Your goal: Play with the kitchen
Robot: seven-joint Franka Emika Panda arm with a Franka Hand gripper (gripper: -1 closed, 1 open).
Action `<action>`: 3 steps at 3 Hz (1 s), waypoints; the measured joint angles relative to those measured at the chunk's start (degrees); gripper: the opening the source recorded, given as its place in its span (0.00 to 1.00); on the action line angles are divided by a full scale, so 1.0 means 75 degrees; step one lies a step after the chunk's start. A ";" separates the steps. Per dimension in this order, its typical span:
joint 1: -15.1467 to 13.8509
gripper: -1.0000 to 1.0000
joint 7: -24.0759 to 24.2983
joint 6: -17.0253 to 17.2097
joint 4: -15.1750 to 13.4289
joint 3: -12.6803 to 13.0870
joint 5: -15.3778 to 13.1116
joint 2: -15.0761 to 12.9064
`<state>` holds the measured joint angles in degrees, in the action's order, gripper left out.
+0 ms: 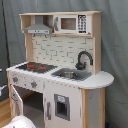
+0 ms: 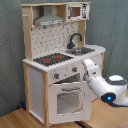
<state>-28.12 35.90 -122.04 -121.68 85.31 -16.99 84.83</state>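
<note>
The kitchen is a white and light-wood toy unit that shows in both exterior views. On its counter are a black-red hob, a steel sink and a black faucet. A grey hood and a microwave sit on top. The windowed oven door is below the knobs. My white arm reaches in from the second exterior view's right. My gripper is at the kitchen's front right corner, just above the oven door.
A grey curtain hangs behind the kitchen. The floor is light wood. A white part of the robot shows at the first exterior view's bottom left. A cabinet door with a dark square sits beside the oven.
</note>
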 joint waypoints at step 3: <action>-0.0049 1.00 -0.2662 -0.0402 -0.0261 -0.0975 0.0004 -0.0102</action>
<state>-28.49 15.94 -125.05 -123.64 78.00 -16.96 84.06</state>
